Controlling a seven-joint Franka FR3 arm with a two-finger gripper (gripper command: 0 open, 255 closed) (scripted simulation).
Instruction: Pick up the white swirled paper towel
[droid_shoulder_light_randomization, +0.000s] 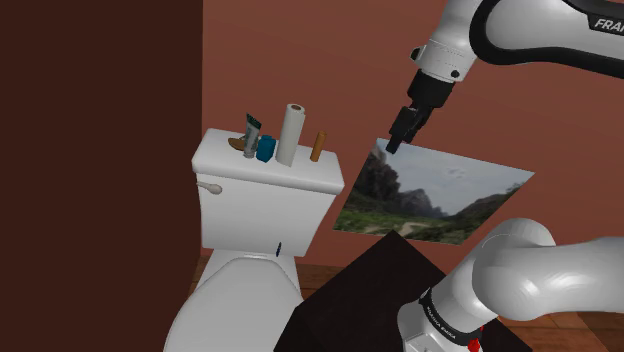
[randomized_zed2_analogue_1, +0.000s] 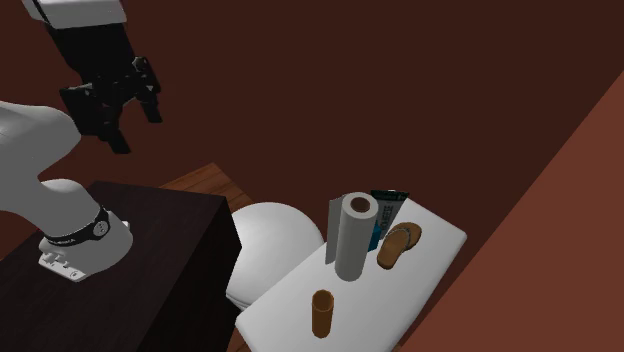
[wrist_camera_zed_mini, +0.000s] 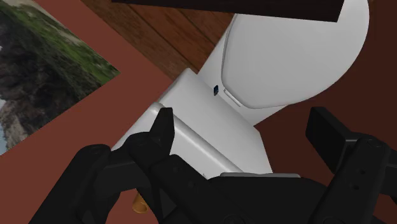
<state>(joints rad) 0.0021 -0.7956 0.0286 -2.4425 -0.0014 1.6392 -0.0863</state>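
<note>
While the gripper (droid_shoulder_light_randomization: 398, 135) (randomized_zed2_analogue_1: 135, 115) (wrist_camera_zed_mini: 242, 118) hangs high before the wall, just at the upper corner of a landscape picture (droid_shoulder_light_randomization: 430, 190) (wrist_camera_zed_mini: 38, 70), its fingers stand spread with nothing between them.

- Towel roll (droid_shoulder_light_randomization: 290, 135) (randomized_zed2_analogue_1: 353, 238): white, upright on the tank lid (droid_shoulder_light_randomization: 215, 150) (randomized_zed2_analogue_1: 430, 265), well apart from the gripper.
- Brown cylinder (droid_shoulder_light_randomization: 317, 147) (randomized_zed2_analogue_1: 321, 313): upright, near the roll, on the side nearer the picture.
- Blue box (droid_shoulder_light_randomization: 265, 150) (randomized_zed2_analogue_1: 385, 215), grey tube (droid_shoulder_light_randomization: 252, 135) (randomized_zed2_analogue_1: 330, 230) and brown sandal (droid_shoulder_light_randomization: 238, 145) (randomized_zed2_analogue_1: 400, 243): grouped on the roll's other side.
- Toilet (droid_shoulder_light_randomization: 235, 300) (randomized_zed2_analogue_1: 270, 250) (wrist_camera_zed_mini: 292, 57): white, lid down.
- Stand (droid_shoulder_light_randomization: 370, 290) (randomized_zed2_analogue_1: 150, 260): dark box beside the toilet.
</note>
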